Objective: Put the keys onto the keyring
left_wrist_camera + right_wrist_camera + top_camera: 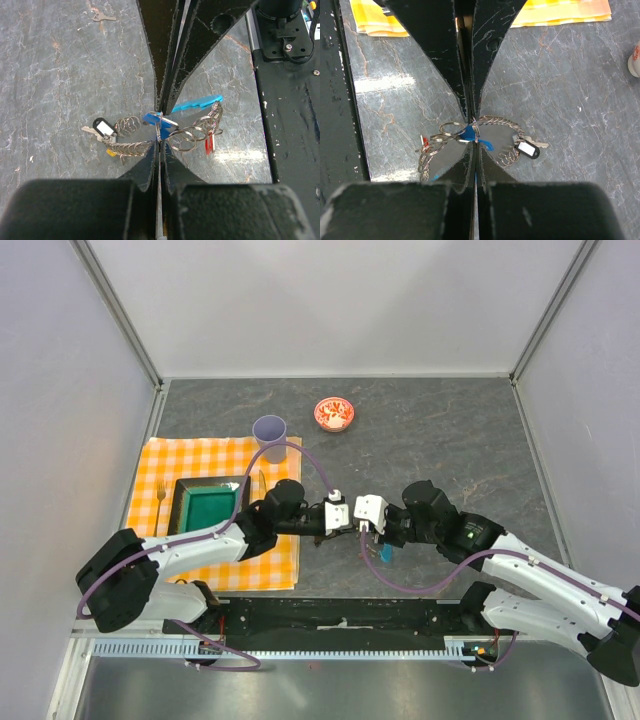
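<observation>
My two grippers meet tip to tip at the table's middle. The left gripper is shut on a ring of the keyring, a chain of small metal rings hanging above the stone top. The right gripper is shut at the same ring, on a blue-headed key. The chain carries a black-and-white tag with its key, a red key, a yellowish bit and the blue crescent fob.
A loose small key lies apart on the stone. A lilac cup and a red-and-white bowl stand at the back. A checked cloth with a green tray and a fork lies at the left.
</observation>
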{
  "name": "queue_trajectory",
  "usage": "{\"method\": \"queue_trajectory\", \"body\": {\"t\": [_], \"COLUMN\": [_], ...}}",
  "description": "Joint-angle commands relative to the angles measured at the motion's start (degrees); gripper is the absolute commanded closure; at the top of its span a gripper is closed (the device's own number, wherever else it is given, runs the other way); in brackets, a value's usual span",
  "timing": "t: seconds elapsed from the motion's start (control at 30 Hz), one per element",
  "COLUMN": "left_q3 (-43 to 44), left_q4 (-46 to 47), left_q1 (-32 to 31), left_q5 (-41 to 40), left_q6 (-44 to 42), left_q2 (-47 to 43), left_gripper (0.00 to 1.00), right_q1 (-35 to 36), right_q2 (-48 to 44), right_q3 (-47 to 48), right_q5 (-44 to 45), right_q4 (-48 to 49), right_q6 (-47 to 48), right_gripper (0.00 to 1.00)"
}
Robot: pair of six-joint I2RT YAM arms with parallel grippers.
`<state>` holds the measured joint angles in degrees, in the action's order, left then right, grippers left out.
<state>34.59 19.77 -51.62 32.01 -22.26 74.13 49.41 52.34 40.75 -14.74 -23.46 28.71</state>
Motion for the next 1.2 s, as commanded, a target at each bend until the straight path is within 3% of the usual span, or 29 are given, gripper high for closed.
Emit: {"method": "queue_trajectory", "body": {"t": [0.0,0.4,1.17], "left_q3": [1.09,0.66,1.09], "left_q4": [1.76,1.41,0.62], "left_q1": [-0.77,-0.86,-1.82], "left_q5": [2.01,-2.91,-3.09], "left_q6": [-3.49,-5.07,-6.04], "left_q2": [-1.18,-0.92,-0.56], "left_gripper": [0.98,0.98,0.98], "right_q1": [0.25,0.25,0.25], "right_q2": [-0.04,-1.18,-1.09], "right_q3": [0.56,1.17,1.00], "right_q5": [-1.08,-1.34,1.12], "right_q4": [1.23,-0.35,0.79], "right_q6": [-0.50,-0.76,-0.67], "right_gripper": [1.00,1.00,1.00]}}
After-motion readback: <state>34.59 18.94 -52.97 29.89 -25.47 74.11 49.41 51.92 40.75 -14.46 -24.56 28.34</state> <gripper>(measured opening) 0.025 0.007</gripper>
